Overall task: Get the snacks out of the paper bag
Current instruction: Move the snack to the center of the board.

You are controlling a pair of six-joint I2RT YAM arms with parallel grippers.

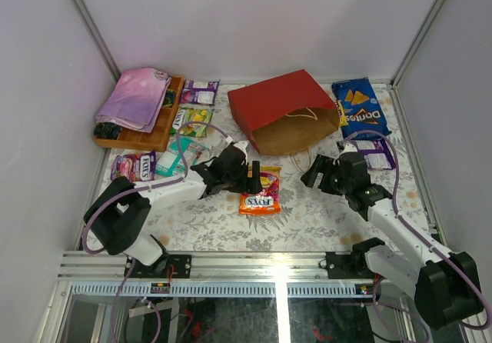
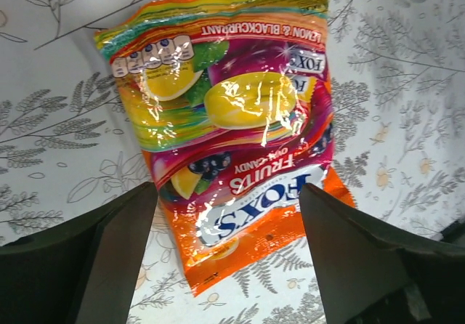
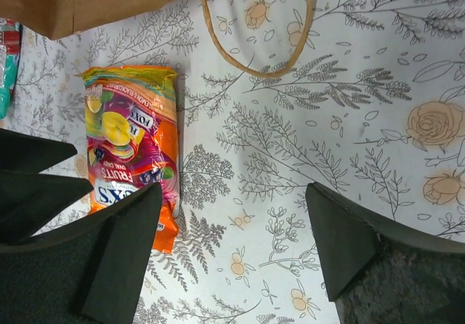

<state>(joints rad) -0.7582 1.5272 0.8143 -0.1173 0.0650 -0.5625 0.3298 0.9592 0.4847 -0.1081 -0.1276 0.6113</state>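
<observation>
Counter: a flower-printed counter carries packets at its left, middle and right, so most of the unloading looks done.
Paper bag: the large red paper carrier bag lies on its side at the far middle, its brown kraft mouth toward the arms. A thin yellowish cord handle lies out on the counter. No packet shows in the mouth, but the depths are hidden, so whether anything is left inside cannot be told.
Doritos: the glossy blue Doritos bag lies outside, just right of the paper bag.
Candy packet: the glossy orange Fox's candy packet lies flat in front of the mouth, apart from it.
Small packets: purple-white packs, a yellow-green candy bag and a teal pouch lie at the left, all outside the bag.
Left end effector: spread wide over the orange packet, pinching nothing.
Right end effector: spread wide over bare counter near the handle, empty. What remains is probably one last look into the bag.
</observation>
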